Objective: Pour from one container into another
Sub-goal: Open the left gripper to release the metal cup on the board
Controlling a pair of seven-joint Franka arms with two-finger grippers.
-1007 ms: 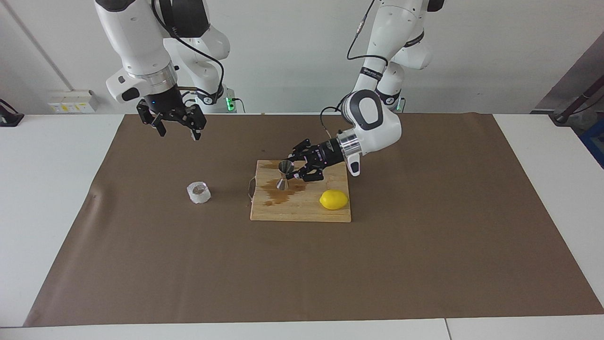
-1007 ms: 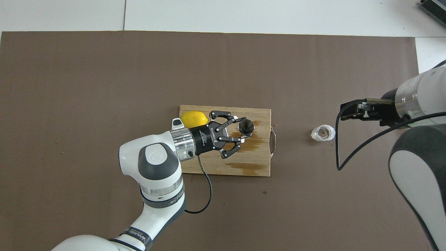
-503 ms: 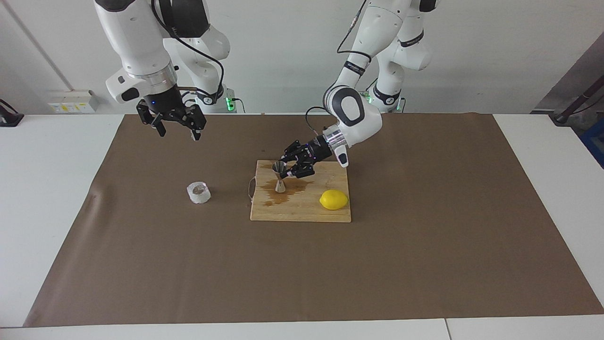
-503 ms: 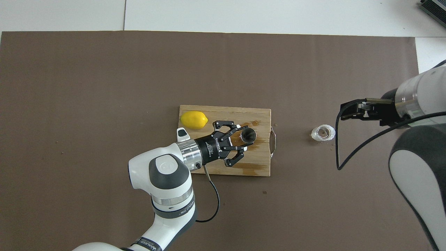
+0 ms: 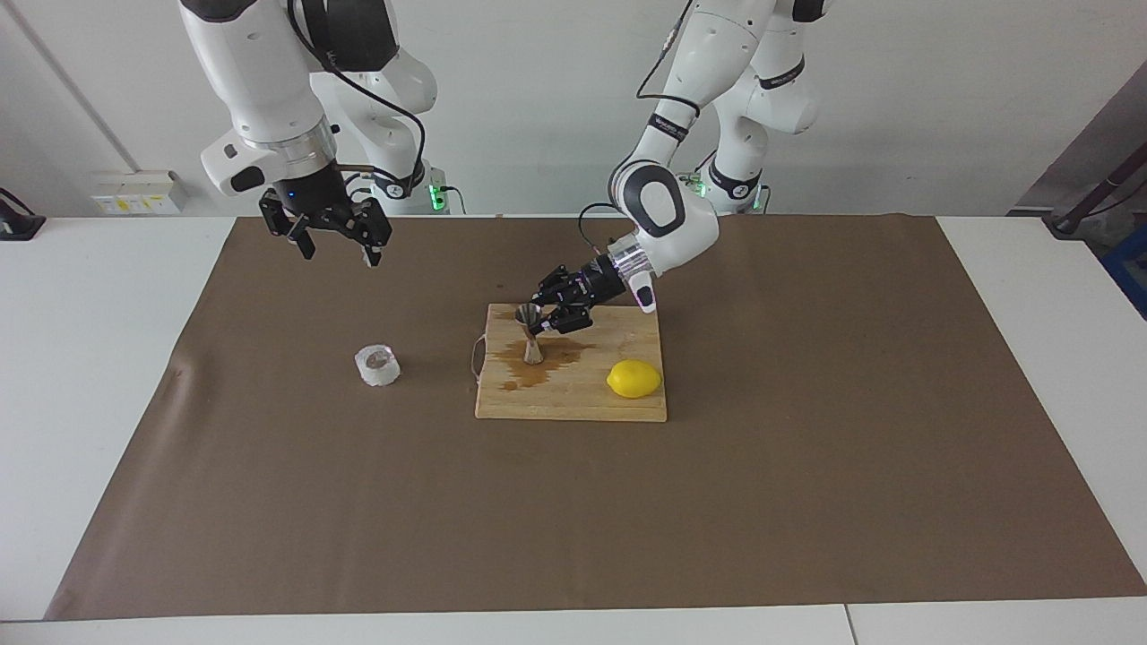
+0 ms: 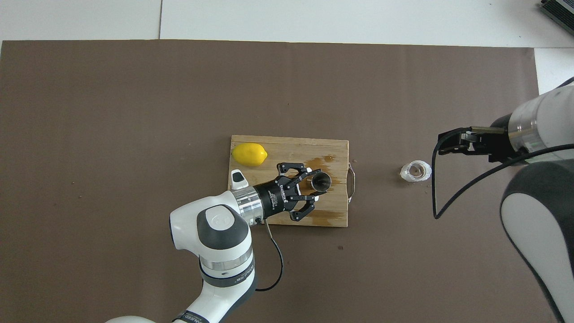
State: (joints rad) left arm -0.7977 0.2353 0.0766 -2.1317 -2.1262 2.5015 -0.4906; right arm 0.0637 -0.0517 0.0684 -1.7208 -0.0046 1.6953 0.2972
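A brown mat (image 5: 806,448) covers most of the white table (image 5: 90,358). Near its middle lies a wooden board (image 5: 573,394) with a wire handle (image 5: 476,356) at the end toward the right arm. A brown wet stain (image 5: 538,367) spreads over that end of the board. A lemon (image 5: 633,378) rests on the board at the corner toward the left arm and farther from the robots, well apart from the jigger.

The left arm comes down slantwise over the board's nearer edge. The left gripper (image 5: 543,324) is clamped on the jigger (image 5: 530,333) around its wide upper cone, its outer links splayed to the sides. The jigger stands upright on the wet patch, long axis vertical, its open upper cone facing up; in the overhead view its mouth (image 6: 321,181) shows as a dark round opening. It sits near the handle end of the board.

The cup (image 5: 377,365) stands on the mat off the board, toward the right arm's end, mouth up, brownish inside. The handle lies between it and the jigger; nothing else does.

The right gripper (image 5: 333,244) waits in the air over bare mat, its fingers spread apart and holding nothing, pointing down.
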